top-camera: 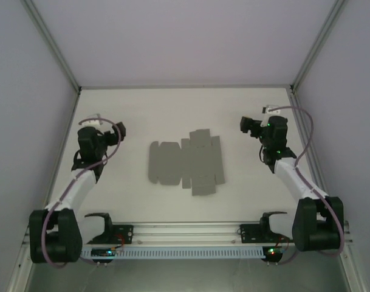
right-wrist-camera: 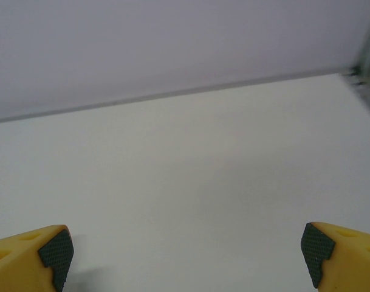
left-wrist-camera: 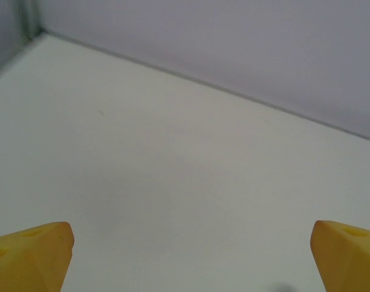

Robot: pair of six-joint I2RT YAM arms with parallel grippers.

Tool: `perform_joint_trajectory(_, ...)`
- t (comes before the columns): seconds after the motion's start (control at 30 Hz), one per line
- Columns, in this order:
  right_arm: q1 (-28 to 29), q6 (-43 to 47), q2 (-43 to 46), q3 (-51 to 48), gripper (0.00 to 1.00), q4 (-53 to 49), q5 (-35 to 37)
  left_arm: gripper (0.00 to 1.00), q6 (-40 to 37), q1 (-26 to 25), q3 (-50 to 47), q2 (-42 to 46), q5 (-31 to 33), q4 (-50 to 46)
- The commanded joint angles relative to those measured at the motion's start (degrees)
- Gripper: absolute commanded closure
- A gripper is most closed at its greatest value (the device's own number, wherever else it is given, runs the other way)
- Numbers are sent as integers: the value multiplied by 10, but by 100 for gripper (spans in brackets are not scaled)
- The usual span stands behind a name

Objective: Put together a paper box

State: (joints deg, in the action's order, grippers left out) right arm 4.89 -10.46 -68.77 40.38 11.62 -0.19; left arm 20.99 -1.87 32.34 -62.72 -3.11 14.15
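Both wide open, left gripper (left-wrist-camera: 191, 243) and right gripper (right-wrist-camera: 188, 243) flank the flat paper box (top-camera: 186, 162), its long axis running between them, right seemingly nearer.

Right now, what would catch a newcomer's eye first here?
A flat grey cardboard sheet, cut with flaps, lies unfolded at the middle of the table. The left arm and right arm flank it, neither touching. The left end effector and right end effector hold their yellow fingers wide open.
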Motion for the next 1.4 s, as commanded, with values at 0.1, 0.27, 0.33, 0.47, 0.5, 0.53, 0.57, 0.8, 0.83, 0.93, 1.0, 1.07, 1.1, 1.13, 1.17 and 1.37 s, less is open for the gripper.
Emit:
perform_joint_trajectory(0.1,108,-69,3,-1,1,-180,-53,0,79,-90,3,-31,-142,-169)
perform_joint_trajectory(0.27,116,-105,6,-10,1,-202,-88,0,106,-127,3,-117,-280,-122)
perform_joint_trajectory(0.33,117,-105,9,-14,1,-212,-90,0,109,-134,6,-154,-304,-106)
perform_joint_trajectory(0.47,116,-109,22,-22,1,-220,-106,5,108,-136,29,-236,-347,-101)
perform_joint_trajectory(0.5,115,-113,24,-27,1,-218,-111,9,108,-136,34,-254,-366,-92)
perform_joint_trajectory(0.53,114,-114,25,-31,1,-216,-116,15,113,-136,34,-265,-383,-73)
perform_joint_trajectory(0.57,112,-115,24,-33,1,-216,-120,21,123,-136,30,-273,-399,-43)
perform_joint_trajectory(0.8,95,-131,18,-51,1,-211,-160,66,171,-138,21,-285,-454,75)
perform_joint_trajectory(0.83,91,-136,16,-55,1,-205,-166,72,168,-138,25,-287,-456,71)
perform_joint_trajectory(0.93,74,-138,4,-58,2,-199,-199,94,167,-138,37,-293,-458,65)
perform_joint_trajectory(1.0,61,-141,-8,-54,3,-201,-218,100,174,-138,39,-295,-463,75)
perform_joint_trajectory(1.07,46,-137,-23,-50,5,-196,-253,100,187,-137,35,-292,-477,102)
perform_joint_trajectory(1.1,40,-131,-29,-47,7,-196,-272,100,200,-136,31,-291,-484,125)
perform_joint_trajectory(1.13,32,-126,-36,-44,9,-195,-292,100,219,-135,26,-290,-496,155)
perform_joint_trajectory(1.17,23,-125,-45,-38,12,-197,-315,100,245,-132,23,-287,-507,186)
perform_joint_trajectory(1.37,1,-88,-72,1,23,-216,-405,100,366,-113,32,-272,-547,311)
